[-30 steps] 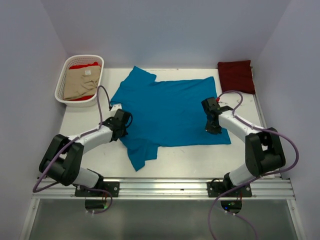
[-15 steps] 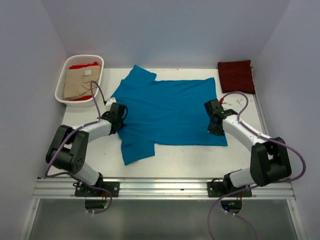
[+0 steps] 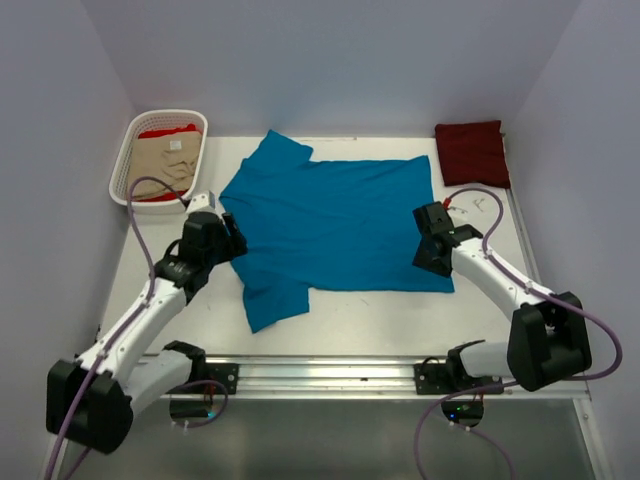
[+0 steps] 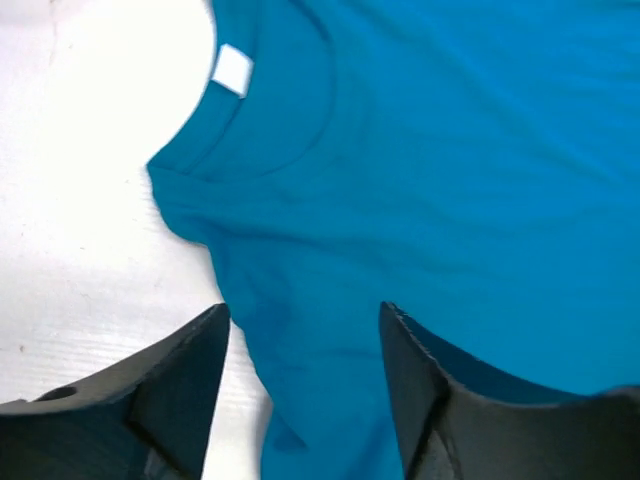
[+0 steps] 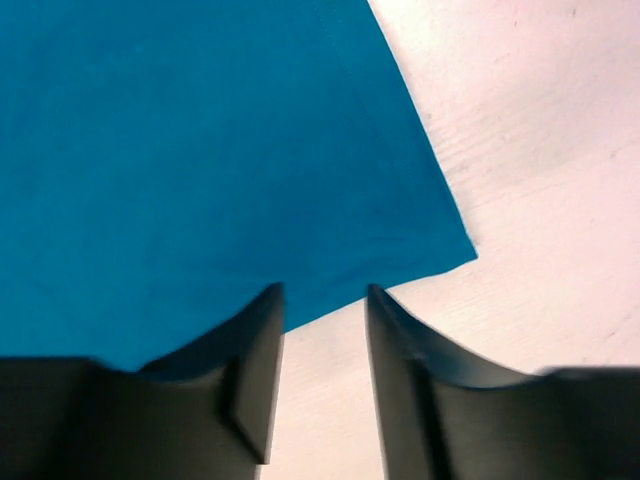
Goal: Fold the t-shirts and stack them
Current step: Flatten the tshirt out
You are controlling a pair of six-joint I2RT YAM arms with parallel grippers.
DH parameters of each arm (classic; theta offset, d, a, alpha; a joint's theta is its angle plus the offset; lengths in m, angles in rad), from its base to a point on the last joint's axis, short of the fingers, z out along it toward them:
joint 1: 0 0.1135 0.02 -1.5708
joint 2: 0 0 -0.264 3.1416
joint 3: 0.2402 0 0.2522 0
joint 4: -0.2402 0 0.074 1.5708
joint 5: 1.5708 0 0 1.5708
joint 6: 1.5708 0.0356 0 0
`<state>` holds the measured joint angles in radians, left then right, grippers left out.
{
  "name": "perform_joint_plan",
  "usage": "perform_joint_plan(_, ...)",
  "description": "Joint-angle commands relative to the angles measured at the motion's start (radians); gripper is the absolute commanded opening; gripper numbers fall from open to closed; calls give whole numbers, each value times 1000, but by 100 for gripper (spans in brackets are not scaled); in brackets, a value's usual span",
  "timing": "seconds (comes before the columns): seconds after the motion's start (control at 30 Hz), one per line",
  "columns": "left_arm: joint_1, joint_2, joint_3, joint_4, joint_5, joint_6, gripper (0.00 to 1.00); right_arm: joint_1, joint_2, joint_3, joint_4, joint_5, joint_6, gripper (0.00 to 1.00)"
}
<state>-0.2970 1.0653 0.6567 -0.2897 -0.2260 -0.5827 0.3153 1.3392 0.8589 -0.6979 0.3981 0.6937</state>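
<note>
A teal-blue t-shirt [image 3: 335,225] lies spread flat mid-table, collar to the left, hem to the right. My left gripper [image 3: 222,238] is open above its collar-side edge; the left wrist view shows the teal cloth [image 4: 420,150] and its white label [image 4: 232,70] beyond the parted left gripper [image 4: 303,312]. My right gripper [image 3: 432,256] hangs open over the hem's near corner; in the right wrist view the teal cloth [image 5: 200,150] ends just at the right gripper [image 5: 323,292]. Neither holds cloth. A folded dark maroon t-shirt [image 3: 472,150] rests at the back right.
At the back left stands a white slotted basket [image 3: 118,185] containing a beige t-shirt [image 3: 160,168] on top of a red one [image 3: 168,131]. Walls enclose the table on three sides. A metal rail [image 3: 330,375] runs along the near edge.
Both grippers have opened and let go of the teal t-shirt. The left arm has risen from the table, and the shirt now lies flat.
</note>
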Motion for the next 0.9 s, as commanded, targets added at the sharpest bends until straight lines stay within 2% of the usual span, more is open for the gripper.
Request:
perform_joint_plan(0.0,-13,-167,12,-211,132,-17,68,4,-78,-17,-5,-11,6,50)
perform_joint_plan(0.07,-19,-214,0,-310,215,-57,69,4,-97,-24,-6,-21,10,58)
perform_joint_plan(0.23,-126,-268,-35,-407,369,-224,65,2,-136,-34,-3,-35,17,61)
perform_joint_plan(0.33,-204,-294,-106,-450,330,-331,63,4,-143,-31,-3,-47,17,62)
perform_joint_plan(0.43,-220,-343,-158,-469,312,-400,59,2,-153,-44,6,-59,9,62)
perform_joint_plan(0.67,-228,-429,-186,-532,238,-520,58,2,-152,-64,26,-67,-2,63)
perform_joint_plan(0.87,-231,-371,-258,-456,273,-551,57,2,-152,-69,26,-70,9,63)
